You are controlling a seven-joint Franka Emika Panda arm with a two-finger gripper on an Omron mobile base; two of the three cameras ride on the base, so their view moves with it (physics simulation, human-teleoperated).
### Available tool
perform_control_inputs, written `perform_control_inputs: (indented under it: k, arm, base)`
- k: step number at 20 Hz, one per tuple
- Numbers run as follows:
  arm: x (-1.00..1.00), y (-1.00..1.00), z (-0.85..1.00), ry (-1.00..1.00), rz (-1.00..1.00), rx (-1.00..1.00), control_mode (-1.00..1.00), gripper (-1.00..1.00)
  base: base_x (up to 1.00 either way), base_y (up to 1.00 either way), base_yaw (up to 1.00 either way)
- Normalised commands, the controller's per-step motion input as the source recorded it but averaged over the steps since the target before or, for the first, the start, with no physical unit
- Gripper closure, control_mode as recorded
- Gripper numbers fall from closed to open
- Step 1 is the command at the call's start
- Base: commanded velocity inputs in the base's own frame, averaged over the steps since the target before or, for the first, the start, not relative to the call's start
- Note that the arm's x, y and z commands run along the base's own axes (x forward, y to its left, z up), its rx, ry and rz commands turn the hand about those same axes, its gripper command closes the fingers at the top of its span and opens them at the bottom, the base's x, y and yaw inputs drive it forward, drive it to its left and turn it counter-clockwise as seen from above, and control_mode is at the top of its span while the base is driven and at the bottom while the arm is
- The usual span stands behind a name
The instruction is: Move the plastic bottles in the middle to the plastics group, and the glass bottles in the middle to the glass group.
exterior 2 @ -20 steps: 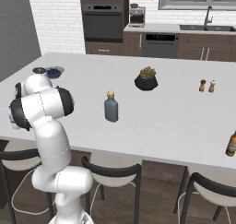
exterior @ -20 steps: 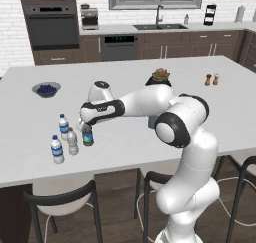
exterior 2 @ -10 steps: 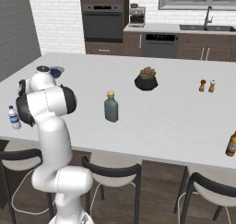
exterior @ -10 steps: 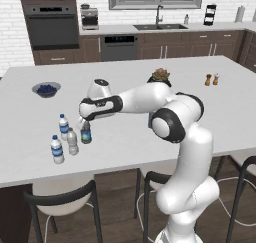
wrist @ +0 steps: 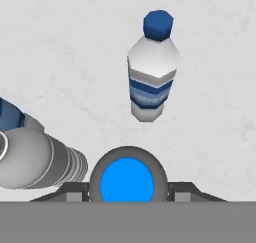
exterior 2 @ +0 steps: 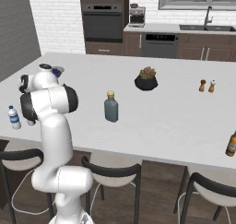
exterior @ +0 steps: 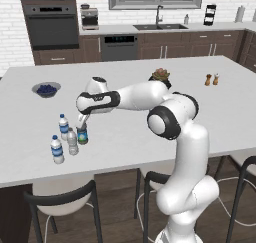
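White stone counter (exterior: pixel 150 132) lies under our gripper (exterior: pixel 82 128), whose jaws stand partly closed on either side of the dark bottle (exterior: pixel 82 135). We see its dark body, blue-green label and, from above, a blue cap (wrist: pixel 126 184). It stands upright. Just beside the jaws stands a clear grey bottle (exterior: pixel 72 141); beyond, two labelled water bottles (exterior: pixel 63 126).

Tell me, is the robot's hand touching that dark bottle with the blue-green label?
Touching. In the hand view, the fingertips sit against both sides of the dark bottle, viewed cap-down.
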Motion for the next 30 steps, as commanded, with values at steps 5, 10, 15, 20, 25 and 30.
perform_control_inputs:
  k: [5,10,15,20,25,30]
  arm:
    - [0.17,0.02,0.00,0.00,0.10,0.00,-1.00,1.00]
    - [0.11,0.08,0.00,0.00,0.08,0.00,-1.00,1.00]
    - [0.00,0.12,-0.03,0.00,0.05,0.00,-1.00,1.00]
    - [0.00,0.04,-0.41,0.00,0.03,0.00,-1.00,1.00]
    - [0.00,0.00,-0.42,-0.01,0.03,0.00,-1.00,1.00]
    - [0.00,0.00,-0.01,0.00,0.00,0.00,-1.00,1.00]
  base:
    - [0.00,0.00,0.00]
    - [0.00,0.00,0.00]
    - [0.00,0.00,0.00]
    - [0.00,0.00,0.00]
    - [0.00,0.00,0.00]
    - [0.00,0.00,0.00]
